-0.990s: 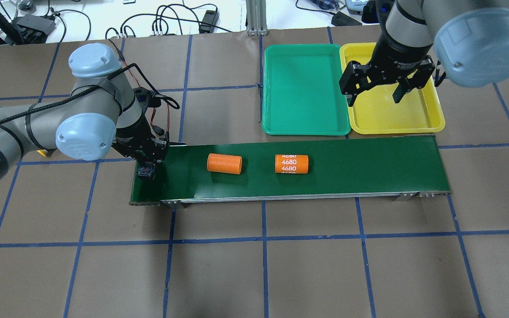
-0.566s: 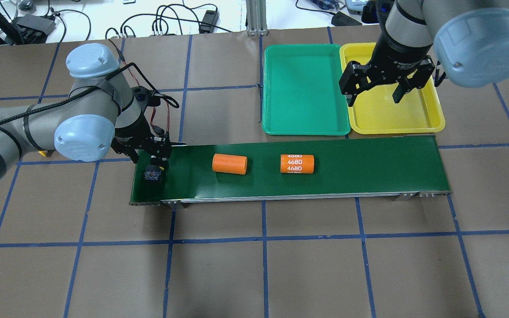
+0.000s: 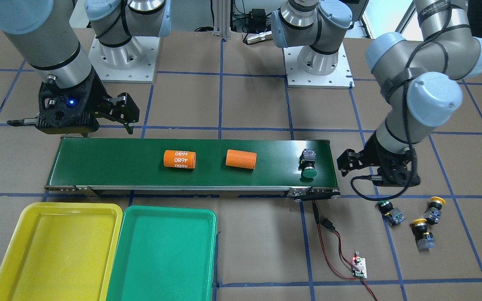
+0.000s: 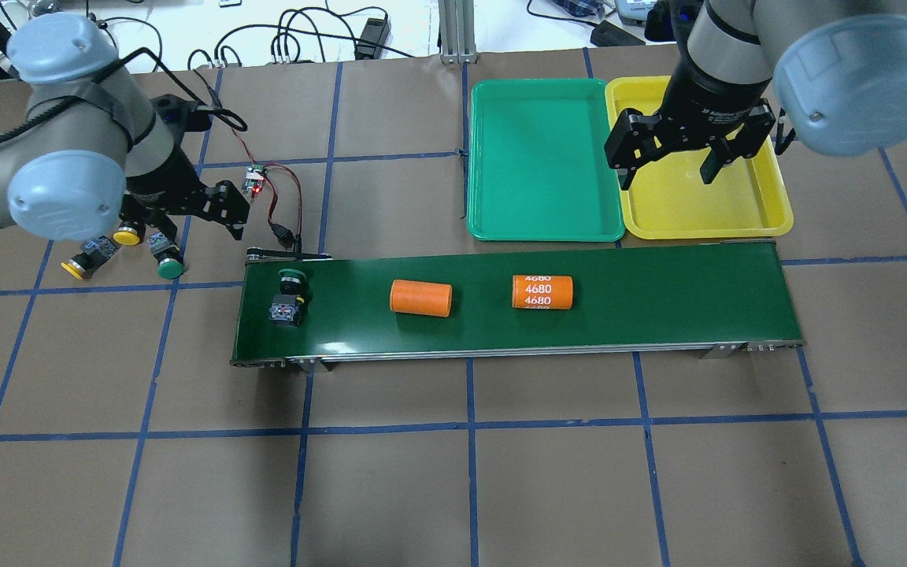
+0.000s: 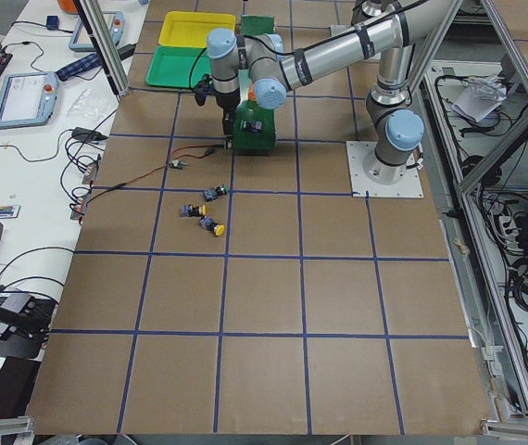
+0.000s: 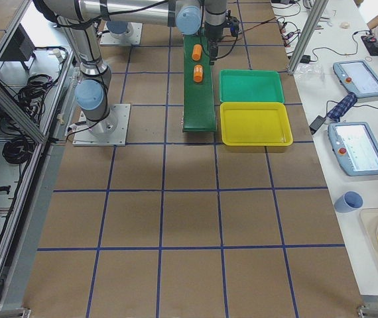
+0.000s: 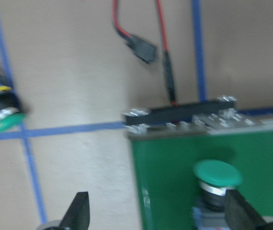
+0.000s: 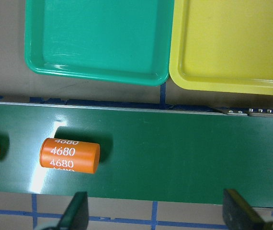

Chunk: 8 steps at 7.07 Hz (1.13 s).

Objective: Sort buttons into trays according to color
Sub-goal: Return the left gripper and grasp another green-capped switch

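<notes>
One green button (image 4: 286,298) lies on the left end of the conveyor belt (image 4: 658,303); it also shows in the front view (image 3: 308,165) and the left wrist view (image 7: 218,179). A second green button (image 4: 166,261) and two yellow buttons (image 4: 75,266) (image 4: 129,234) lie on the table left of the belt. My left gripper (image 4: 182,220) is open and empty, above the table beside these loose buttons. My right gripper (image 4: 668,173) is open and empty, above the yellow tray (image 4: 737,216). The green tray (image 4: 548,232) sits beside it. Both trays hold nothing.
Two orange cylinders (image 4: 420,298) (image 4: 542,291) lie on the belt's middle. A small circuit board (image 4: 253,183) with red and black wires lies behind the belt's left end. Cables and devices lie beyond the table's far edge.
My left gripper has let go of the green button on the belt and moved back and left over the loose buttons. The button and both cylinders have shifted right along the belt.
</notes>
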### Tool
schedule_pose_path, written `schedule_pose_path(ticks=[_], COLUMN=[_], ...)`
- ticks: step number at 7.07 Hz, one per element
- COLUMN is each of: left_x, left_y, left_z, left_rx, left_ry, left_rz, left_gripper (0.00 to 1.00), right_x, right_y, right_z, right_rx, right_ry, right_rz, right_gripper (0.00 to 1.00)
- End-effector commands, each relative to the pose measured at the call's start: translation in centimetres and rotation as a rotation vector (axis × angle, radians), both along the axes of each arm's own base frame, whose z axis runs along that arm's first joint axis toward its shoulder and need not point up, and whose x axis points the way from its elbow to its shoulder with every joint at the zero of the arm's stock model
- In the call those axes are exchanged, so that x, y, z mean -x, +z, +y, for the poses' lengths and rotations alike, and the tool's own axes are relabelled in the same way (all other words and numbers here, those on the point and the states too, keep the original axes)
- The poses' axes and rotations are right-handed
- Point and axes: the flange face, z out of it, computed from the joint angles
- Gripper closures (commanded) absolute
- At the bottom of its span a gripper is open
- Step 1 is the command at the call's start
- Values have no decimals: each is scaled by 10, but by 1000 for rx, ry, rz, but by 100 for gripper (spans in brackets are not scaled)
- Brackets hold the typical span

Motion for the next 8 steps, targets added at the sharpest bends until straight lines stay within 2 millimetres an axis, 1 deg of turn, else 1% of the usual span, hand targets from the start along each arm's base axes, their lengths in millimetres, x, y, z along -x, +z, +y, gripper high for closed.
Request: schedule_pose_path(ticks=[1, 3, 4, 5, 6, 7, 8], left_x=[-67, -90, -102, -106, -107, -104, -107], left_y=[-17, -59, -80, -94, -103, -121, -125], left_z=[-15, -34, -41, -46, -48, -42, -47], left_rx=[4, 28, 26, 39, 35, 2, 9], left_ry=[71, 113, 163, 197, 199, 200, 200], left_rz=[2, -9, -5, -13, -15, -3, -6], left_gripper=[0, 0, 0, 0, 0, 0, 0], right_x=[0, 0, -1, -1, 0, 0, -1], right_y=[0, 0, 0, 0, 0, 0, 0], right_z=[0, 0, 0, 0, 0, 0, 0], right_rx=[0, 0, 0, 0, 0, 0, 0], right_ry=[0, 0, 2, 2, 0, 0, 2], right_rz=[0, 0, 0, 0, 0, 0, 0], right_gripper=[0, 0, 0, 0, 0, 0, 0])
